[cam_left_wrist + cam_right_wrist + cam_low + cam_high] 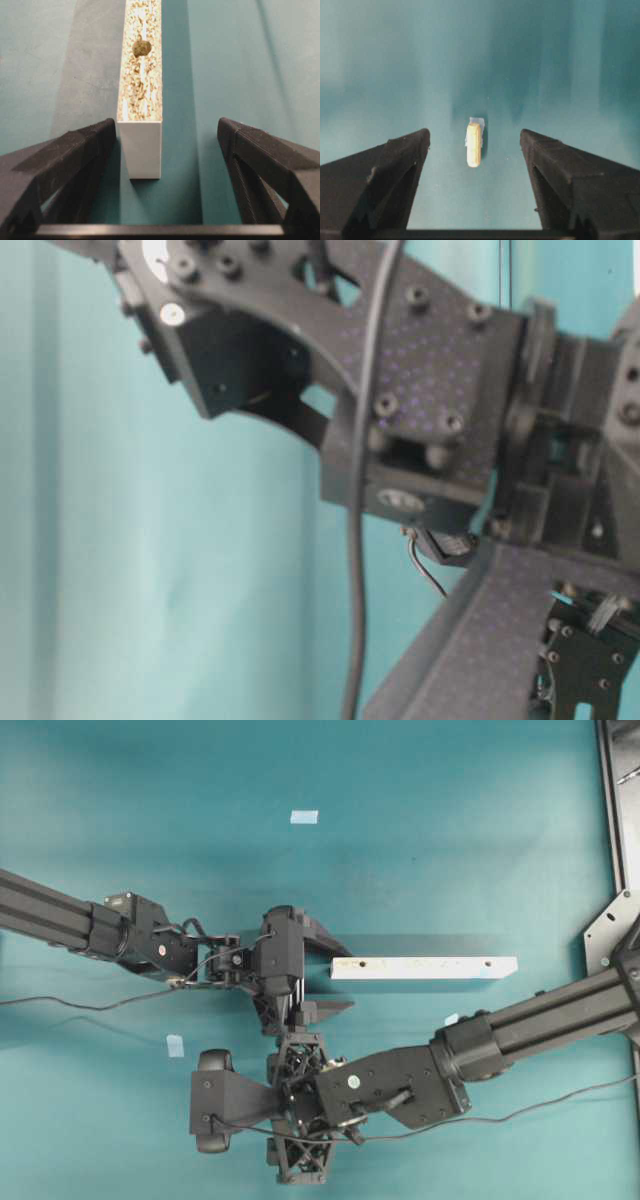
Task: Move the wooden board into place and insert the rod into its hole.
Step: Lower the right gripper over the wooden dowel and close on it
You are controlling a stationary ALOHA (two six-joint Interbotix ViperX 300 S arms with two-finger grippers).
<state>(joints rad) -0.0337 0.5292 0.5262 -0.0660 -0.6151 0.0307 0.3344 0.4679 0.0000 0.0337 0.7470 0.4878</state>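
Note:
The wooden board (pixel 424 967) lies flat on the teal table, long side running left-right. My left gripper (pixel 335 976) is open around its left end. In the left wrist view the board (pixel 142 75) runs away from me with a dark hole (pixel 142 47) in its top. Its end sits against the left finger (pixel 95 140), with a wide gap to the right finger (pixel 240 145). My right gripper (pixel 474 137) is open and points down over the rod (pixel 474 145), which lies between the fingers on a small pale-blue patch. In the overhead view the rod is hidden under the right gripper (pixel 300 1108).
Pale-blue tape squares lie at the back middle (pixel 304 817), front left (pixel 175 1045) and beside the right arm (pixel 451 1018). A metal frame (pixel 615 820) runs along the right edge. The two wrists are close together. The table-level view shows only arm parts (pixel 430 390).

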